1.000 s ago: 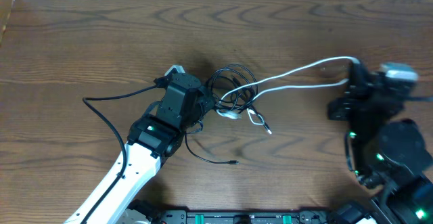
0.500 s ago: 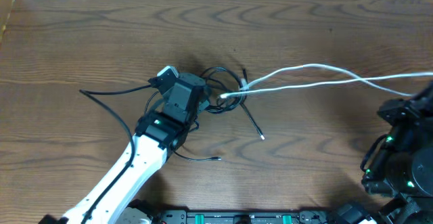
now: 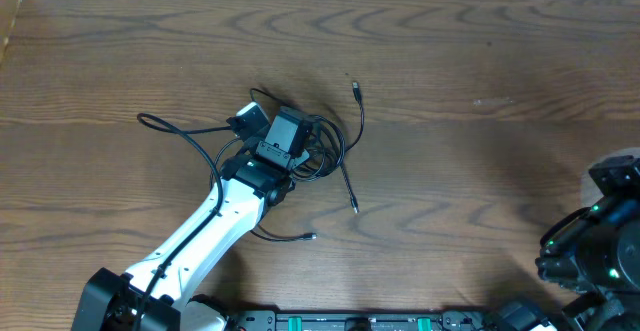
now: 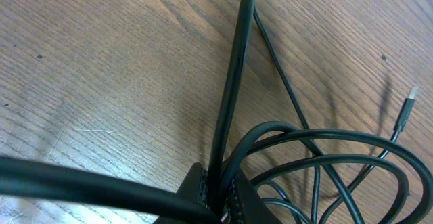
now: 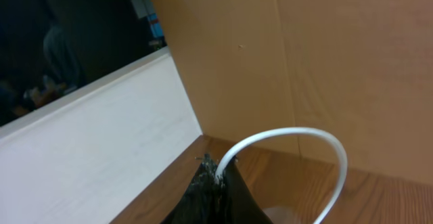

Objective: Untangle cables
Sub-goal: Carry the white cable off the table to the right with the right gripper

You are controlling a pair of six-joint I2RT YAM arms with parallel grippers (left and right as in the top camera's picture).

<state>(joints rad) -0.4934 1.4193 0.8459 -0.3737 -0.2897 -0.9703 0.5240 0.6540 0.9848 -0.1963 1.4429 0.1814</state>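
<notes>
Left claw: the left gripper (image 4: 218, 185) is pressed together, pinching a strand of the black cable (image 3: 338, 143) where its loops bunch up.
Right claw: the right gripper (image 5: 215, 174) is pinched shut on the white cable (image 5: 308, 132), which arcs up and over from the fingertips.
Black cable: it lies left of centre on the table (image 3: 480, 91), coiled in a few overlapping loops. One plug (image 4: 404, 113) points away from the coil, and other thin ends trail toward the near edge.
White cable: it shows only in the right wrist view, lifted off the table. None of it shows in the overhead view, so it looks well apart from the black coil.
Right arm: the arm (image 3: 600, 261) is tucked at the near right corner.
Step in hand: judged to be the separation itself, with one cable anchored and the other carried clear.
Progress: the two cables appear parted, but the black one is looped over itself.
Next move: probably lay the white cable down on bare wood at the right and release it. The left gripper could then draw the black loops open without dragging the coil.
</notes>
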